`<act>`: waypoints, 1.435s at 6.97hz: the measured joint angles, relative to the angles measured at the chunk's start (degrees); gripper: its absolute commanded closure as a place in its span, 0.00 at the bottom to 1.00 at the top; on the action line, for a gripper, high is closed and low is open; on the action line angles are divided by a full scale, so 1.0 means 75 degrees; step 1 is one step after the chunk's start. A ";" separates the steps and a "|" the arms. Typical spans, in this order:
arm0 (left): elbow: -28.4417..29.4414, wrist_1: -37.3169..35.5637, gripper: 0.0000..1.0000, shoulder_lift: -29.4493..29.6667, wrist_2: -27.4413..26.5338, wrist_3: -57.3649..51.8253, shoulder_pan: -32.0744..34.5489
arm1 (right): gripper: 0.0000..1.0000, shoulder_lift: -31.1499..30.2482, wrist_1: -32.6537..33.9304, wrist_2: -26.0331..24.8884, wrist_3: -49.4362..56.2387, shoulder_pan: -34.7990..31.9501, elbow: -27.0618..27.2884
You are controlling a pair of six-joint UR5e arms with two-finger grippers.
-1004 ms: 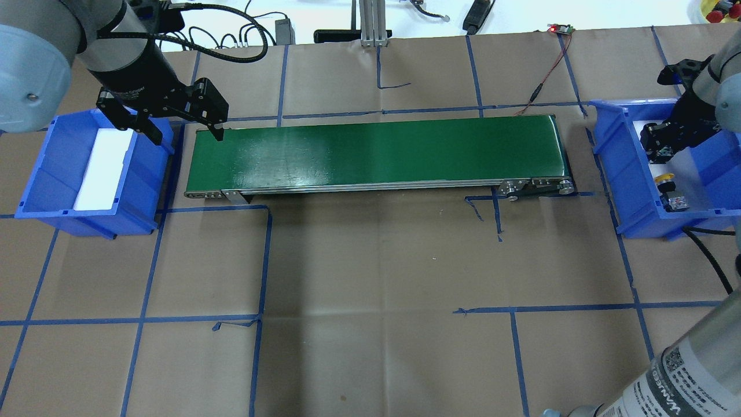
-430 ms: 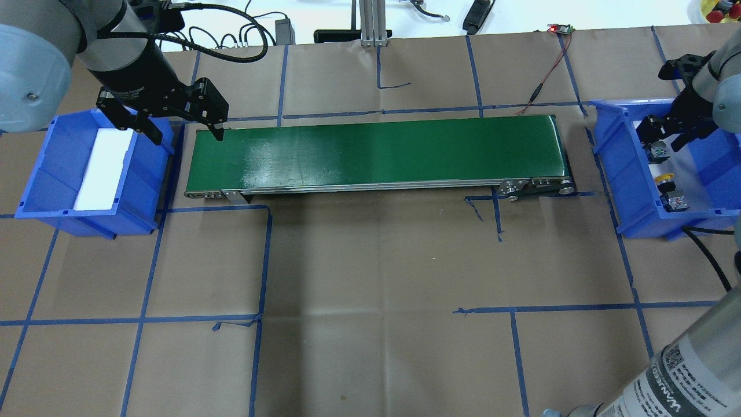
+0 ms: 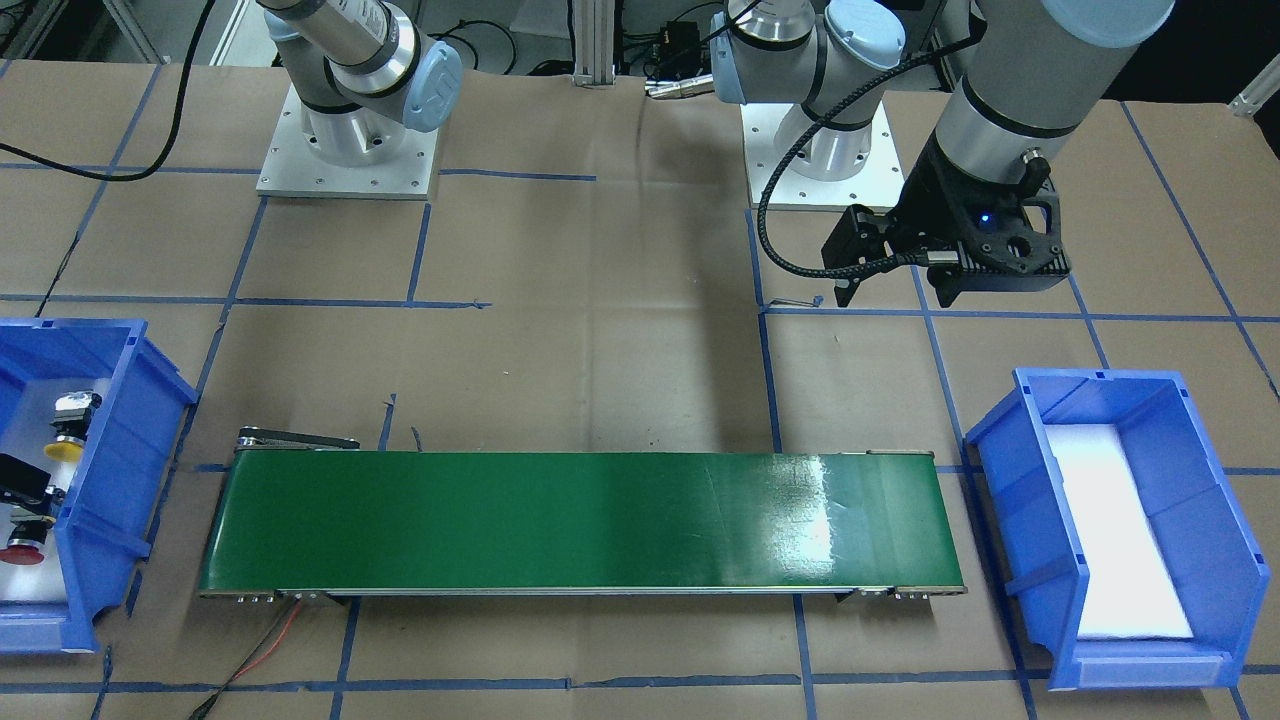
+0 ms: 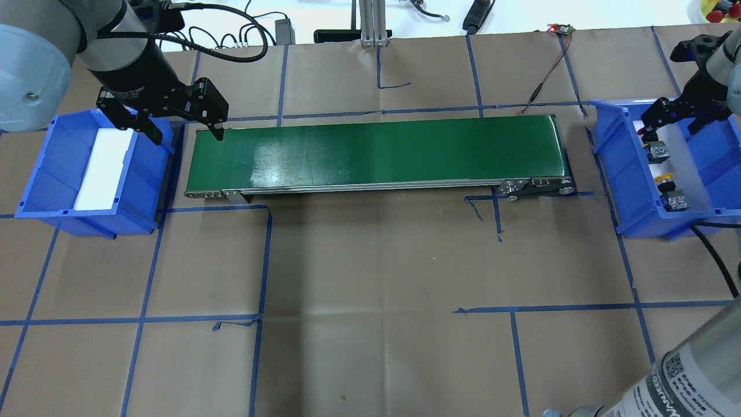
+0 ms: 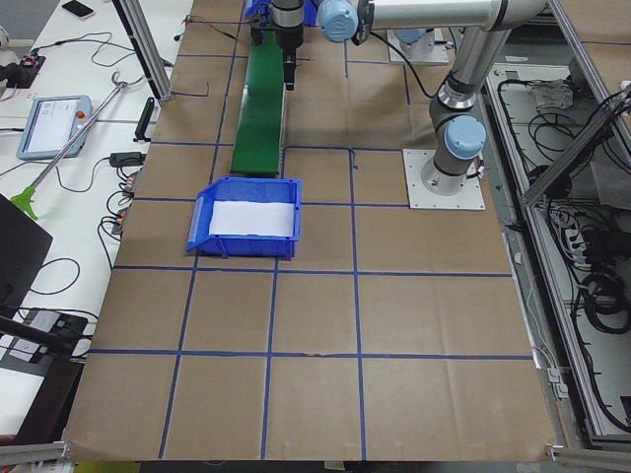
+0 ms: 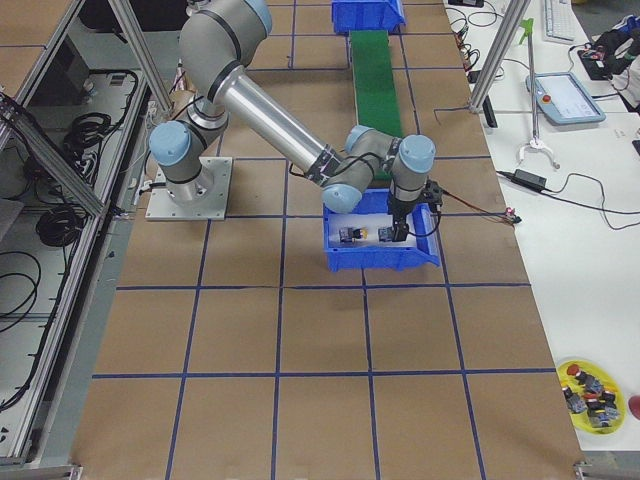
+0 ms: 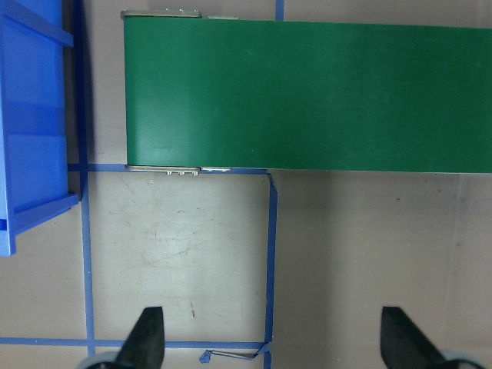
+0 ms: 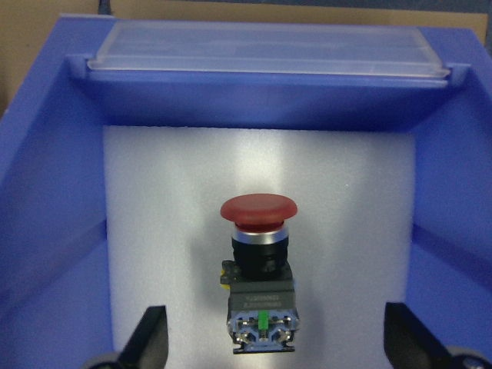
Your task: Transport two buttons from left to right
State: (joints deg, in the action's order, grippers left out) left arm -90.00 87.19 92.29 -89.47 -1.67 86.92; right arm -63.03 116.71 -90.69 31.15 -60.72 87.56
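Note:
The red-capped button [image 8: 257,265] lies on its side on the white foam of the right blue bin [image 4: 615,168], cap toward the bin's far end. It shows in the overhead view [image 4: 659,152] too. The yellow-capped button [image 4: 667,178] lies just nearer in the same bin, also in the front view [image 3: 62,450]. My right gripper [image 8: 273,350] hangs open and empty above the red button, fingers [image 8: 150,338] wide apart. My left gripper [image 4: 185,134] is open and empty above the table just in front of the belt's left part.
A green conveyor belt [image 4: 376,150] spans the table between the two bins. The left bin holds only a white foam pad [image 4: 101,168]. Cables and an aluminium post [image 4: 370,23] stand at the table's far edge. A red wire [image 4: 550,69] runs to the belt's right end.
My right gripper has let go of the red button in the right bin and risen away from it toward the far side. The left arm has not moved.

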 measured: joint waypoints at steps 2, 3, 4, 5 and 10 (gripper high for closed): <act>0.0020 0.0000 0.00 0.0005 0.0000 0.0000 0.0000 | 0.00 -0.1011 -0.0789 0.0036 -0.0096 -0.0114 -0.0185; 0.0037 0.0000 0.00 0.0018 0.0000 0.0000 0.0000 | 0.00 -0.1514 -0.1032 0.0258 -0.0127 -0.0351 -0.0186; 0.0042 0.0000 0.00 0.0027 0.0000 0.0000 0.0000 | 0.00 -0.1943 -0.1500 0.0669 -0.0205 -0.0784 -0.0186; 0.0045 0.0000 0.00 0.0032 0.0000 0.0000 0.0000 | 0.00 -0.2375 -0.2187 0.0957 -0.0660 -0.1321 -0.0184; 0.0047 0.0000 0.00 0.0035 0.0000 0.0000 0.0000 | 0.00 -0.3813 -0.3504 0.1019 -0.5039 -0.3877 0.0482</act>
State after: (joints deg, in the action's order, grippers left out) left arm -89.65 87.19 92.55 -89.47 -1.67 86.92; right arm -91.63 90.43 -83.05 -6.65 -89.79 91.17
